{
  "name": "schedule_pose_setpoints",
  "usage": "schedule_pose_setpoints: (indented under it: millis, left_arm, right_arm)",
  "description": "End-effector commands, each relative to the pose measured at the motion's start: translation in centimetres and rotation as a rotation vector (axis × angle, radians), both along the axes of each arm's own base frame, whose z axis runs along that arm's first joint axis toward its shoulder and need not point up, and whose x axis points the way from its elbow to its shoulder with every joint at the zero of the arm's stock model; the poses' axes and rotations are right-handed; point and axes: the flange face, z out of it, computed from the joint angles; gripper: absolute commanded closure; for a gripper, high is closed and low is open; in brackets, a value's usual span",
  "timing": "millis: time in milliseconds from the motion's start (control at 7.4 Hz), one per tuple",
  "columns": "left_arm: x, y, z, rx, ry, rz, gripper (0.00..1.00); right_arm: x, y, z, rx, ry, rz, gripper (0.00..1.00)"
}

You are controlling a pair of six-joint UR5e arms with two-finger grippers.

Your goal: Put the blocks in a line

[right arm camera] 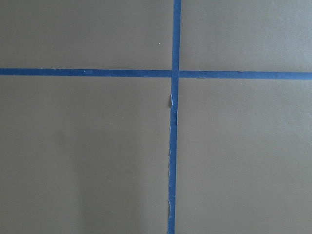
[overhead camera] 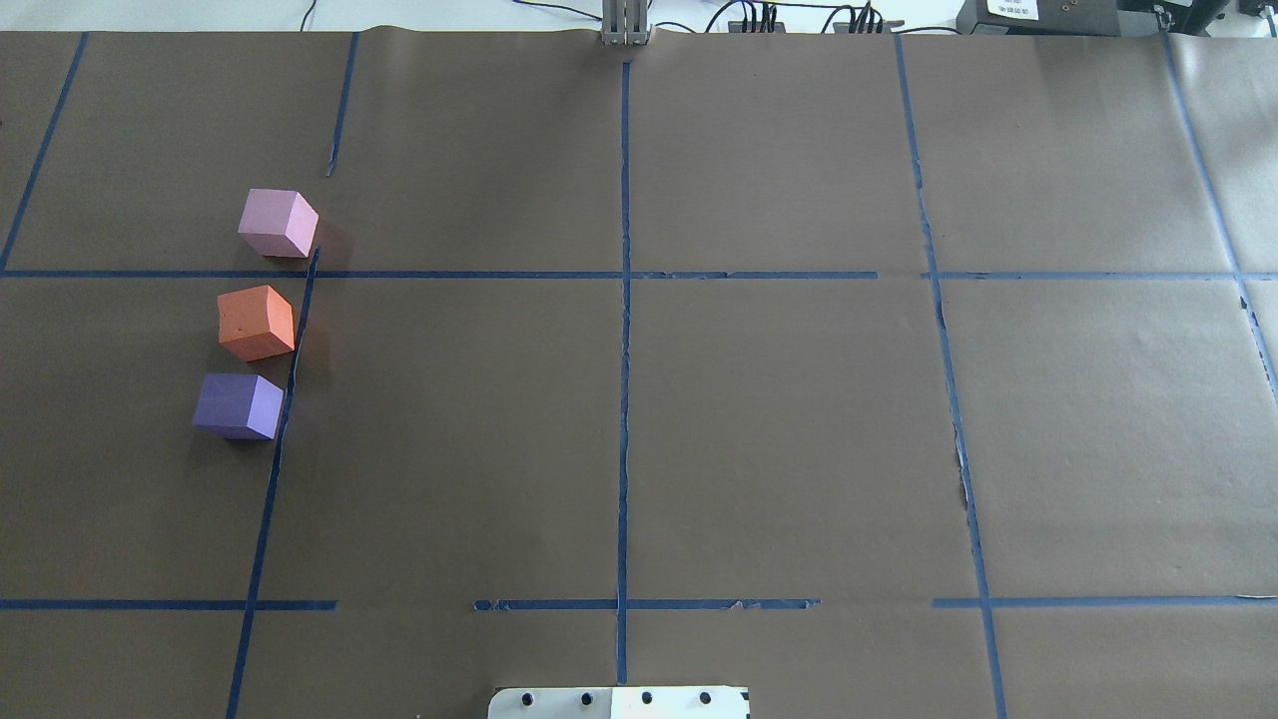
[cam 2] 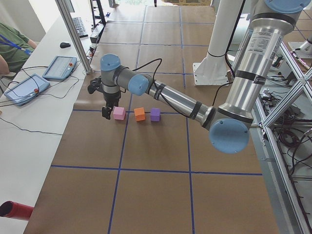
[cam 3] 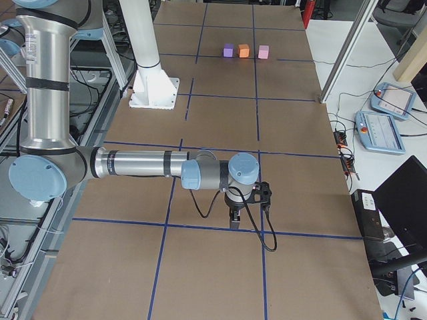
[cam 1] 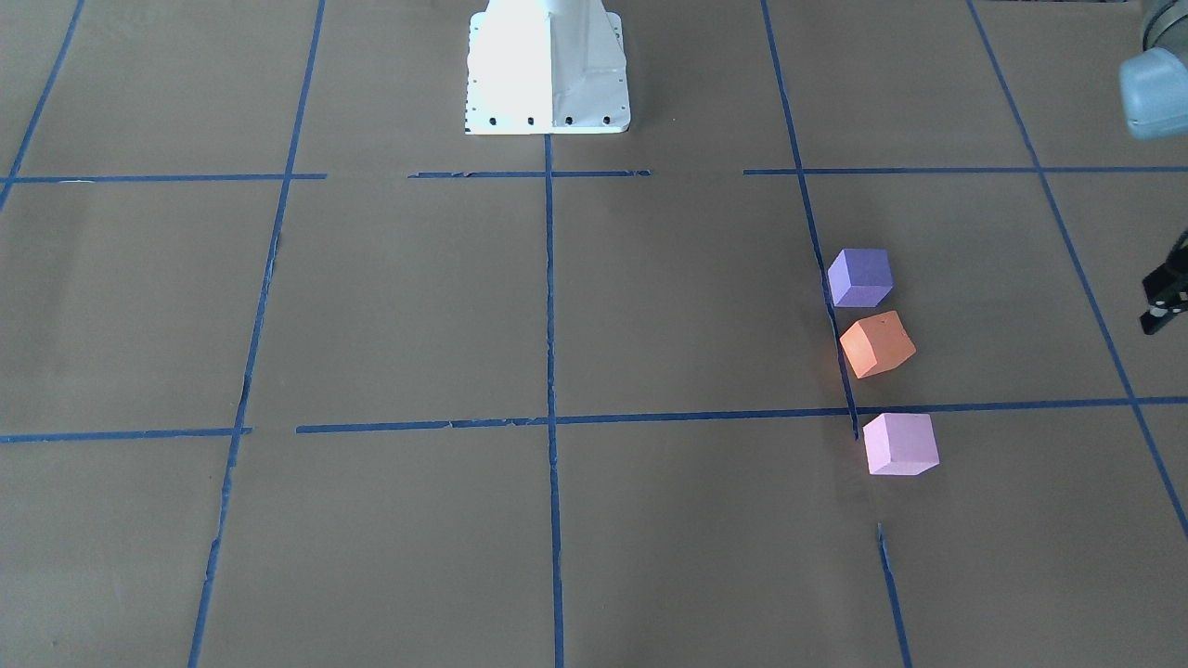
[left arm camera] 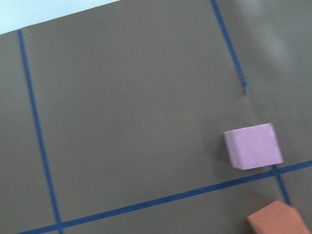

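Note:
Three foam blocks stand in a rough line on the brown table, on the robot's left side: violet-purple [cam 1: 860, 276], orange [cam 1: 877, 344] turned a little askew, pale pink [cam 1: 899, 444]. The overhead view shows pink [overhead camera: 277, 223], orange [overhead camera: 256, 322], purple [overhead camera: 238, 405], with small gaps between them. My left gripper [cam 2: 106, 113] hangs just beyond the pink block [cam 2: 119, 113], apart from it; only its edge [cam 1: 1160, 311] shows in the front view, but it is open. The left wrist view shows pink [left arm camera: 252, 146] and orange [left arm camera: 278, 218]. My right gripper [cam 3: 233, 219] hovers low, far from the blocks; I cannot tell its state.
The white robot base [cam 1: 548, 65] stands at mid-table. Blue tape lines [overhead camera: 624, 399] grid the table. A side bench holds tablets [cam 2: 60, 68] and a seated person [cam 2: 12, 44]. A red tube [cam 2: 13, 209] lies at the near corner.

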Motion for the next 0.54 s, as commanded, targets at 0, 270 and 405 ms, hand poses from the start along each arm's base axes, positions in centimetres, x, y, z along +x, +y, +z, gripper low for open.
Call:
schedule_pose_setpoints:
  millis: [0, 270, 405]
  left_arm:
    - [-9.4, 0.2, 10.0, -0.042, -0.048, 0.036, 0.00]
    - [-10.1, 4.9, 16.4, -0.149, -0.022, 0.032, 0.00]
    - [-9.9, 7.0, 18.5, -0.193, -0.006, 0.025, 0.00]
  right_arm:
    - [0.0, 0.0, 0.0, 0.001, 0.000, 0.000, 0.00]
    - [-0.1, 0.0, 0.0, 0.001, 0.000, -0.002, 0.00]
    - [0.0, 0.0, 0.0, 0.001, 0.000, 0.000, 0.00]
